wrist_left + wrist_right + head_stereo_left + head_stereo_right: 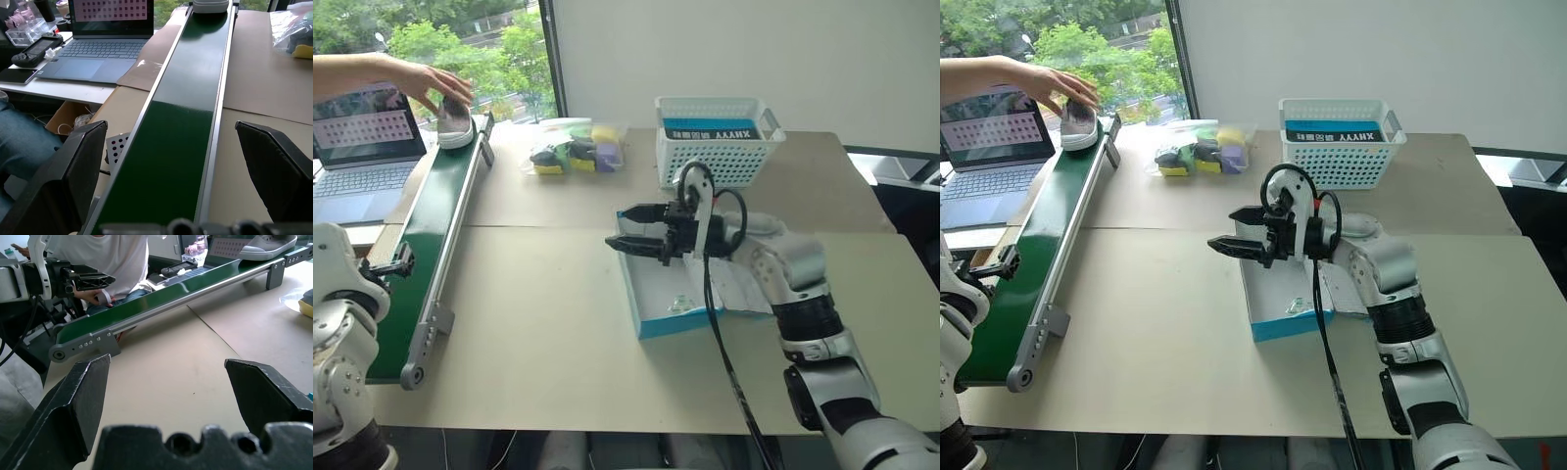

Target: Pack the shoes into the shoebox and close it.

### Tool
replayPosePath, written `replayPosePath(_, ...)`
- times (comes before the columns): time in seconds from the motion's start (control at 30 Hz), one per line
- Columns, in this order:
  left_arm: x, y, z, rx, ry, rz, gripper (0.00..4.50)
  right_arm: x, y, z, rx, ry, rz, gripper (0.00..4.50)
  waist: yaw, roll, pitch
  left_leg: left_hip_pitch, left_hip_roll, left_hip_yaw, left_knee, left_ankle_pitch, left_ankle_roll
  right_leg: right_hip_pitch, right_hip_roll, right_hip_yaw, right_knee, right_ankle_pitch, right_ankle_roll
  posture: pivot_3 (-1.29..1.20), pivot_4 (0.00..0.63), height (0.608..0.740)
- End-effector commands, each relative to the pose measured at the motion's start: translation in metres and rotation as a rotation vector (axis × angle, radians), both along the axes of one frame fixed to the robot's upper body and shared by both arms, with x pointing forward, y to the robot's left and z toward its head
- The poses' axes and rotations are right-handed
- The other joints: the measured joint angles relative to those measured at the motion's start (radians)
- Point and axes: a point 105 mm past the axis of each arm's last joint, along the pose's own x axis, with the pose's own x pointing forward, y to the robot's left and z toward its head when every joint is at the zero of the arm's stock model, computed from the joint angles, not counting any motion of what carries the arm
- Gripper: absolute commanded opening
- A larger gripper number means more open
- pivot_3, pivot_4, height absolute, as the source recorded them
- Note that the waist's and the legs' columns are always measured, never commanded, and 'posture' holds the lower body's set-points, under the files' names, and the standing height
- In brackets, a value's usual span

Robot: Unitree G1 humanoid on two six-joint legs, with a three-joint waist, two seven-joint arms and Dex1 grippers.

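One grey-taupe sneaker [456, 123] sits at the green conveyor belt's [423, 255] far end under a person's hand [429, 80], well beyond the left gripper's [178, 171] spread fingers. The right gripper [625, 231], fingers spread and empty, hovers over one open blue cardboard shoebox [656, 297].

Open right gripper [166, 396], green conveyor [161, 293], grey shoe [269, 246] atop

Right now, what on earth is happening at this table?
A person's hand is setting a grey shoe on the far end of a green conveyor belt. The robot waits with both pincers open and empty: the right pincer hovers over the open blue shoebox, the left pincer points along the belt. No shoe is in the box yet.
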Motion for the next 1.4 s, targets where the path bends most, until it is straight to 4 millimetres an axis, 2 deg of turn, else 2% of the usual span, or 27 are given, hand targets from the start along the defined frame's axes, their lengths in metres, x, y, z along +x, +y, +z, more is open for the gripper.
replayPosePath(0.03,-0.001,0.010,0.010,0.003,-0.040,0.014,4.50,0.002,0.006,0.017,0.017,-0.158,-0.061,4.40,0.000,0.000,0.000,0.000,0.000,0.000,0.000,0.000,0.000,0.000,0.000,0.000,0.000,0.000,0.000,0.00,0.150,0.740)
replayPosePath(0.1,-0.001,0.015,0.008,0.002,-0.034,0.020,4.50,0.008,0.007,0.021,0.052,-0.179,-0.117,4.40,-0.001,0.000,0.000,0.000,0.000,0.000,0.000,0.000,0.000,0.000,0.000,0.000,0.000,0.000,0.000,0.00,0.150,0.740)
replayPosePath(0.27,0.007,0.025,0.005,-0.010,-0.041,0.023,4.50,0.018,0.010,0.006,0.000,-0.234,-0.242,4.40,-0.002,-0.001,-0.001,0.000,0.000,0.000,0.000,0.000,0.000,-0.001,0.000,0.000,0.001,0.000,0.000,0.00,0.150,0.740)
replayPosePath(0.53,0.033,0.026,-0.009,-0.024,-0.028,-0.038,4.50,0.015,0.009,-0.003,0.002,-0.216,-0.275,4.40,-0.001,-0.001,-0.001,0.000,0.000,0.000,0.000,0.000,-0.001,-0.001,0.000,0.000,0.003,0.000,0.000,0.00,0.150,0.740)
replayPosePath(0.6,0.053,0.032,-0.013,-0.035,-0.023,-0.056,4.50,0.014,0.007,-0.003,0.007,-0.210,-0.292,4.40,0.001,-0.001,-0.001,0.001,0.000,0.000,0.000,0.000,-0.001,-0.002,0.000,0.000,0.004,0.000,-0.001,0.00,0.150,0.740)
replayPosePath(0.73,0.080,0.033,-0.012,-0.031,-0.022,-0.108,4.50,0.012,0.002,-0.005,0.005,-0.207,-0.316,4.40,0.000,-0.003,-0.001,0.001,0.000,0.001,0.000,0.001,-0.001,-0.004,0.000,-0.001,0.007,0.000,-0.001,0.00,0.150,0.740)
replayPosePath(0.97,0.121,0.028,0.008,-0.024,-0.067,-0.155,4.50,0.006,-0.006,-0.006,0.002,-0.199,-0.363,4.40,-0.001,-0.004,-0.002,-0.002,0.000,0.002,0.000,0.001,-0.001,-0.011,0.000,-0.001,0.013,0.000,-0.001,0.00,0.150,0.740)
replayPosePath(1.0,0.124,0.028,0.009,-0.023,-0.070,-0.157,4.50,0.006,-0.008,-0.006,0.000,-0.198,-0.368,4.40,-0.002,-0.004,-0.002,-0.003,0.000,0.002,0.001,0.001,-0.002,-0.012,0.000,-0.001,0.013,0.000,-0.001,0.00,0.150,0.740)
replayPosePath(1.1,0.124,0.045,0.014,-0.010,-0.085,-0.093,4.50,0.008,-0.019,-0.008,-0.009,-0.196,-0.419,4.40,-0.008,-0.004,-0.002,-0.003,0.000,0.003,0.001,0.001,-0.002,-0.012,0.000,-0.001,0.014,0.000,-0.001,0.00,0.150,0.740)
replayPosePath(1.23,0.126,0.055,0.017,-0.016,-0.099,-0.056,4.50,0.010,-0.030,-0.010,-0.018,-0.191,-0.463,4.40,-0.010,-0.004,-0.002,-0.003,0.000,0.003,0.001,0.001,-0.001,-0.013,0.000,-0.001,0.014,0.000,-0.001,0.00,0.150,0.740)
replayPosePath(1.37,0.122,0.065,0.000,-0.072,-0.066,0.015,4.50,0.010,-0.036,-0.014,-0.042,-0.186,-0.479,4.40,-0.003,-0.004,-0.002,-0.003,0.000,0.003,0.001,0.001,-0.001,-0.013,0.000,-0.002,0.014,0.000,-0.001,0.00,0.150,0.740)
replayPosePath(1.4,0.121,0.066,-0.008,-0.101,-0.049,0.022,4.24,0.011,-0.038,-0.015,-0.049,-0.187,-0.486,4.47,-0.003,-0.004,-0.002,-0.003,0.000,0.003,0.002,0.001,-0.001,-0.013,0.000,-0.002,0.014,0.000,-0.001,0.00,0.150,0.740)
